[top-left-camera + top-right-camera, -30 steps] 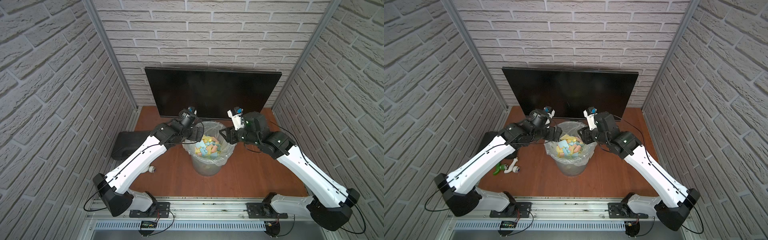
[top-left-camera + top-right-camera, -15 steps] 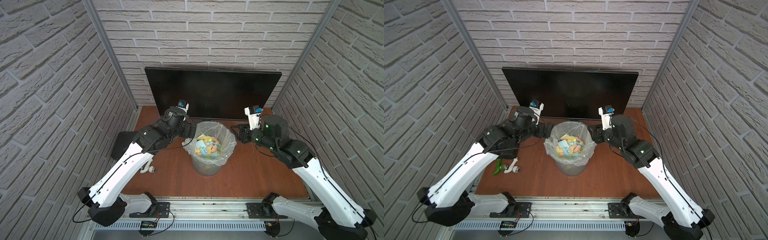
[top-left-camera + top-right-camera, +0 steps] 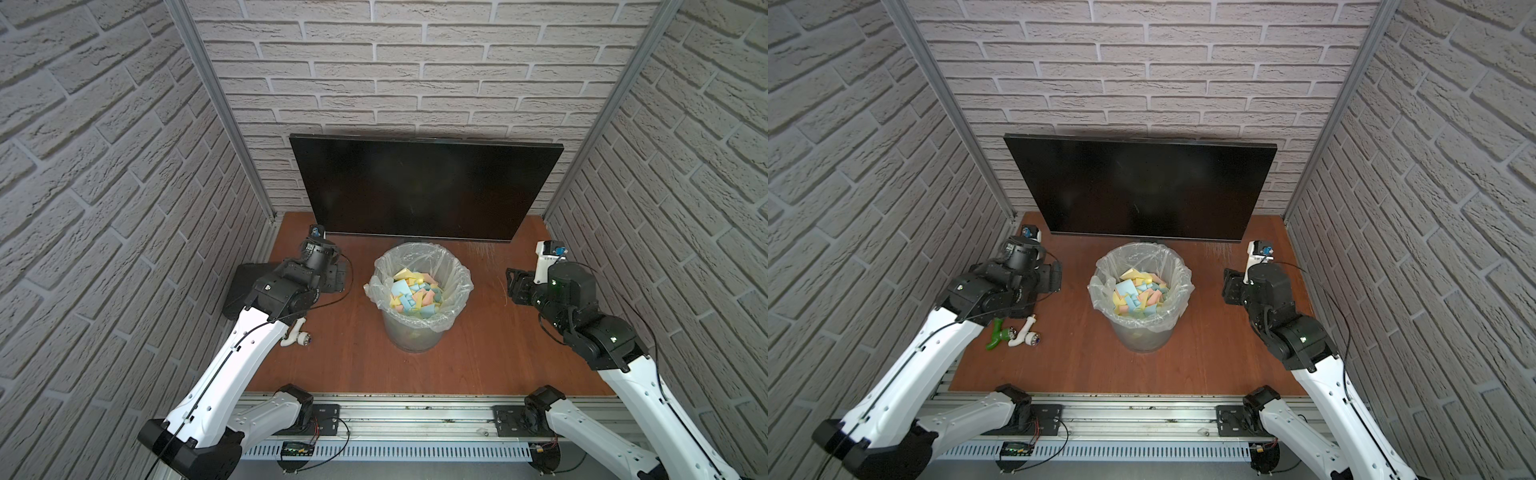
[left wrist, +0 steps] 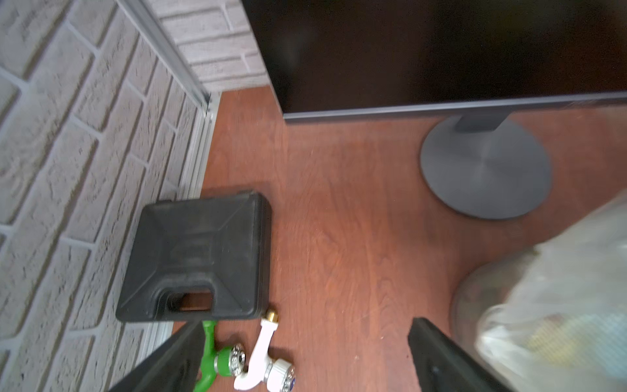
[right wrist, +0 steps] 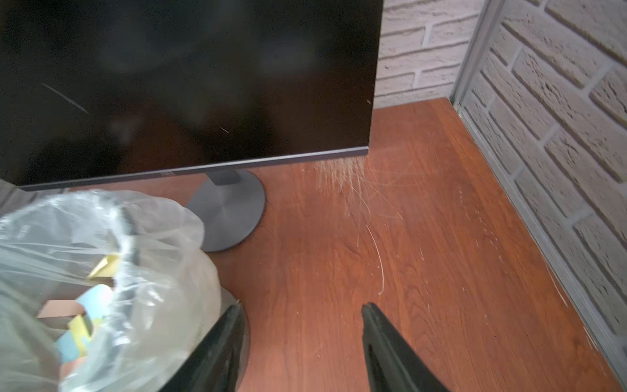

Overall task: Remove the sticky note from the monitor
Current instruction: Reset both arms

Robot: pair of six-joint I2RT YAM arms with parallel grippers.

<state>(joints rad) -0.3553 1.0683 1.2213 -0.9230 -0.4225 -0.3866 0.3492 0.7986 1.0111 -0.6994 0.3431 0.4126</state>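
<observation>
grey brick walls, scratched (reddish) wooden tabletop

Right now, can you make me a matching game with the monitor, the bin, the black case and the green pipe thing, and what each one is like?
1 monitor
2 bin
3 black case
4 green fitting

A holds coloured notes
B closed, lying flat
C screen dark, no note on it
D beside a white fitting

Pairs: 1-C, 2-A, 3-B, 4-D
</observation>
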